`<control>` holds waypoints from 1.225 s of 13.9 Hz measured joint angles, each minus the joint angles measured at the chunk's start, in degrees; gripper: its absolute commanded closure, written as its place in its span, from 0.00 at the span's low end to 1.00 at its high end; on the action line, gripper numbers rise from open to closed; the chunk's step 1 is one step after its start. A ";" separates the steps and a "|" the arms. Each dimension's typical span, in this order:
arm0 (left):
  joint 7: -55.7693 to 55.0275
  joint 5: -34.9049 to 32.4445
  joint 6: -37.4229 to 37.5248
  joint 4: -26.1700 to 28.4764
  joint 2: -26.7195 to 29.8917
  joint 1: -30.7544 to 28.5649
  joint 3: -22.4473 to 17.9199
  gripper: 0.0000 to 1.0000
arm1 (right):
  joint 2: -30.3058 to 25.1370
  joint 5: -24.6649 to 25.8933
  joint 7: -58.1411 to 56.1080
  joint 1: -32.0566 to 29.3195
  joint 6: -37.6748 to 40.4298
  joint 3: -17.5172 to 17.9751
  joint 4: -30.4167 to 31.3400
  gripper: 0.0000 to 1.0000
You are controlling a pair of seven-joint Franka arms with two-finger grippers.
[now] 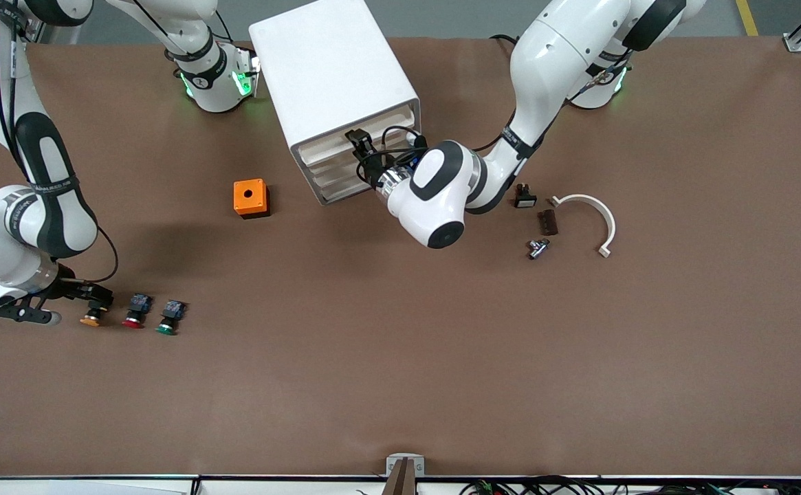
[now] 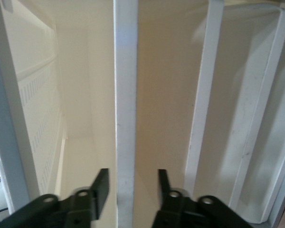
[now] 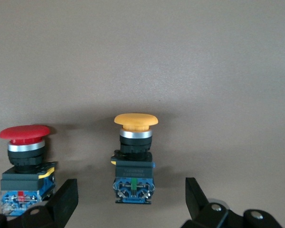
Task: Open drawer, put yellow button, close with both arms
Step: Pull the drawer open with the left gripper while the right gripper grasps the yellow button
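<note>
While the left gripper (image 1: 361,152) sits at the cabinet (image 1: 335,89) front, we see its jaws narrowly parted around the front edge of the top drawer (image 2: 126,118), which looks shut. Right gripper (image 3: 130,202) is low over the tabletop (image 1: 400,357) at the right arm's end, jaws wide, straddling the yellow button (image 3: 134,152) without touching it. It lies on its side beside the red button (image 3: 24,164); the green button (image 1: 169,319) is next along.

The red button (image 3: 23,164) is near the right wrist view's edge
</note>
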State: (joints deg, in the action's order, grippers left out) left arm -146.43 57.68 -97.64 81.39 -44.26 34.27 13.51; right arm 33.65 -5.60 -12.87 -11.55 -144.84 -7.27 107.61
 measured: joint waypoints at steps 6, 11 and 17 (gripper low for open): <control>0.94 -0.46 1.73 -1.79 0.02 -3.55 -1.95 1.00 | 3.19 -0.34 0.00 0.04 -0.49 0.08 -2.61 0.03; 5.98 -0.74 0.98 -3.70 -0.03 -7.19 -4.34 0.75 | 3.64 -0.93 0.00 0.05 -0.49 0.10 -2.83 0.34; 12.23 -0.79 -2.39 -3.85 -0.32 -8.22 -5.29 0.01 | 3.84 -0.94 0.00 0.14 -0.45 0.15 -3.00 0.96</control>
State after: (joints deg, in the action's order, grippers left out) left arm -134.20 56.89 -100.03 77.54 -44.58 26.05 8.22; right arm 37.49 -6.54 -12.87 -11.41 -145.29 -7.12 104.62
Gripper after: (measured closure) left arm 0.374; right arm 0.511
